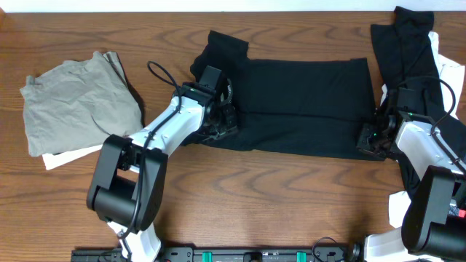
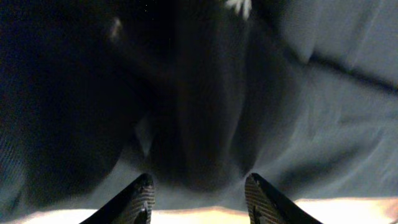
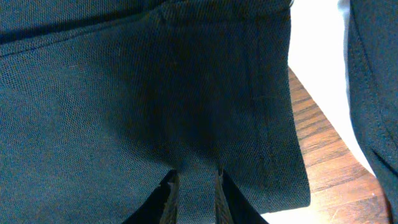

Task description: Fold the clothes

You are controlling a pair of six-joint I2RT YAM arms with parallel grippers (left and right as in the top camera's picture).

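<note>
Brown wooden table (image 1: 277, 189), strong wavy grain, slight sheen. I see only a thin white band past its far edge.

The black T-shirt (image 1: 306, 102) lies flat across the middle as a wide rectangle, one sleeve sticking out at its top left corner. It's a matte, fine knit, with a double-stitched hem (image 3: 267, 112) clear in the right wrist view.

The left gripper (image 1: 222, 122) sits at the shirt's left edge. Its fingers (image 2: 140, 196) are spread wide, with dark bunched cloth just ahead of the tips and a bit of white logo (image 2: 239, 5) at the top of that view. It's blurry there.

The right gripper (image 1: 368, 138) is at the shirt's lower right corner. Its fingertips (image 3: 166, 199) are drawn close together, resting on the black cloth near the hem.

Far left is a crumpled olive-grey garment (image 1: 73, 102), soft and creased, lying on a white piece (image 1: 65, 156). In the top right corner a black piece (image 1: 404, 44) is draped over more white cloth (image 1: 448, 73), just beside the shirt.
</note>
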